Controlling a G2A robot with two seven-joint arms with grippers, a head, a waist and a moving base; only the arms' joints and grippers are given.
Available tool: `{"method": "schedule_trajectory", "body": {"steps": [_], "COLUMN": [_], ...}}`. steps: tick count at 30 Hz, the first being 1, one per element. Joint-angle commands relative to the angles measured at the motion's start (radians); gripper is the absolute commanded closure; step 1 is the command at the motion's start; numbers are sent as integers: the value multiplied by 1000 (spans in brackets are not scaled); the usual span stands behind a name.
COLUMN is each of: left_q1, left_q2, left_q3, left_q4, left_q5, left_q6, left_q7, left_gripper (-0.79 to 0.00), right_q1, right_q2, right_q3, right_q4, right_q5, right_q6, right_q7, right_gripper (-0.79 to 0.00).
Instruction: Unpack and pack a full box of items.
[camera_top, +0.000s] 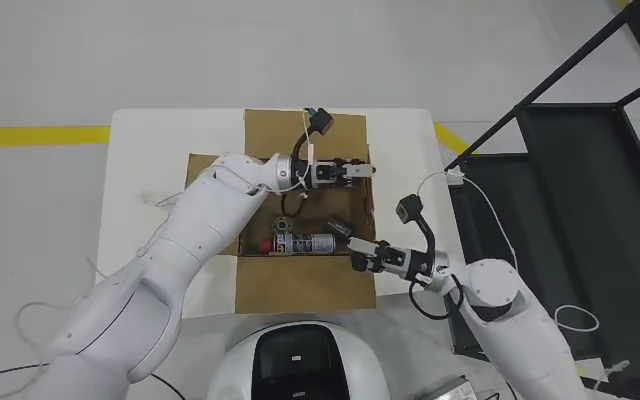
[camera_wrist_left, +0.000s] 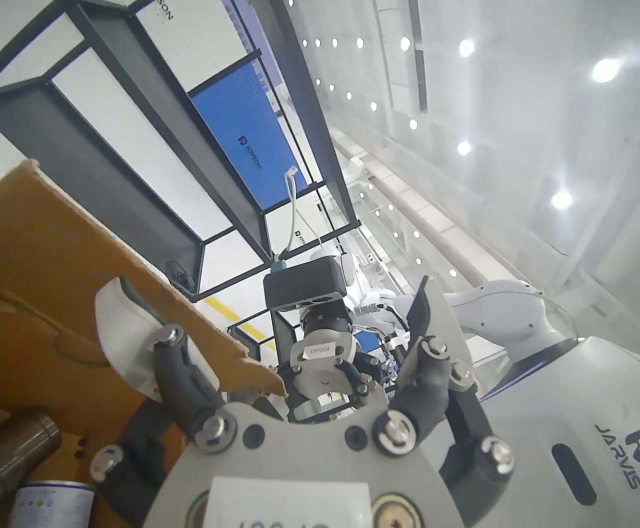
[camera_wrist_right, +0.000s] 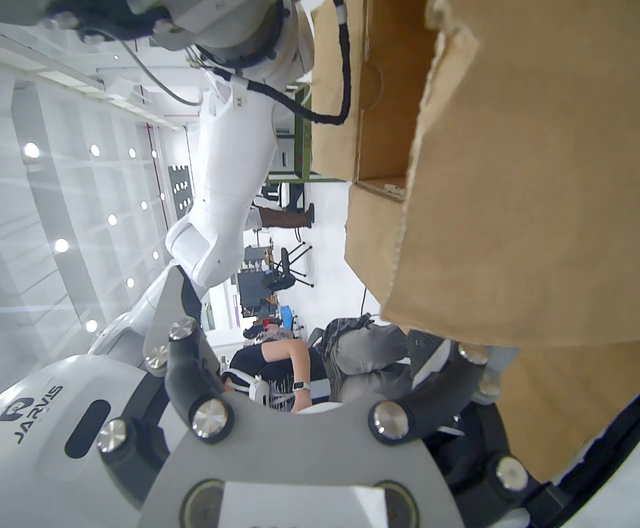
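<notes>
As I judge it, the task is at a flap-handling step. The cardboard box stands open on the table, and the goods I can see lie inside it. That fits either unpacking barely begun or packing nearly finished, and I cannot tell which. Emptying or closing the box is yet to be done.

Nearest the robot, the right gripper sits at the box's near right corner. Its fingers are spread wide with the raised right flap close by one of them, and they grip nothing.

Just beyond, on the box floor, a spray can lies on its side. Its long axis runs across the box, parallel to the table's near edge, with the red end toward the robot's left and the other end toward the right flap. A small dark item lies slantwise just beside it, too small to name.

Farther along the same flap, the left gripper hangs near the far right corner. Its fingers are likewise wide apart astride the cardboard edge, not closed on it
</notes>
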Motion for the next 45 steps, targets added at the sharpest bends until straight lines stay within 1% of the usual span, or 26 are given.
{"method": "schedule_trajectory", "body": {"steps": [1,3,5,8,10,12,13,15,17,19,22,25,28,31,34,36,39,45], "left_q1": [3,13,32,75,118,182,221,300,382,462,570,664,746,816,876,907,942,972], "left_q2": [11,31,57,108,148,190,211,251,285,314,346,371,389,403,412,416,420,426], "left_q3": [-19,-46,-80,-148,-204,-272,-310,-388,-465,-539,-640,-737,-832,-917,-985,-1017,-1044,-1057], "left_q4": [-12,-33,-65,-150,-229,-327,-372,-460,-546,-630,-753,-859,-939,-1003,-1044,-1061,-1073,-1063], "left_q5": [2,3,8,23,44,49,50,66,92,111,143,169,174,163,154,145,132,114], "left_q6": [-6,-10,-9,-1,13,39,56,91,122,151,197,229,246,251,247,244,243,272], "left_q7": [7,10,9,1,-13,-39,-56,-90,-122,-146,-154,-142,-120,-96,-74,-62,-57,-70], "left_gripper": [-785,-785,-785,-785,-785,-785,-785,-785,-785,-785,-785,-785,-785,-785,-785,-785,-785,-785], "right_q1": [-41,-80,-114,-139,-135,-123,-116,-94,-73,-49,-8,42,99,156,209,243,295,378], "right_q2": [1,0,-3,-7,-9,-13,-14,-18,-21,-23,-27,-31,-36,-43,-50,-55,-64,-81], "right_q3": [36,70,91,111,111,111,99,84,67,52,22,-10,-43,-79,-114,-139,-177,-237], "right_q4": [-14,-26,-29,-11,7,35,33,56,76,101,137,178,224,262,297,321,354,405], "right_q5": [11,28,61,82,62,42,20,28,15,-6,-34,-60,-89,-114,-130,-130,-141,-148], "right_q6": [-18,-46,-76,-89,-78,-44,-32,-14,-3,11,32,50,63,74,77,78,81,75], "right_q7": [-31,-92,-151,-224,-262,-335,-350,-380,-398,-409,-420,-425,-429,-435,-438,-433,-427,-428], "right_gripper": [-785,-785,-785,-785,-785,-785,-785,-785,-785,-785,-785,-785,-785,-785,-785,-785,-785,-785]}}
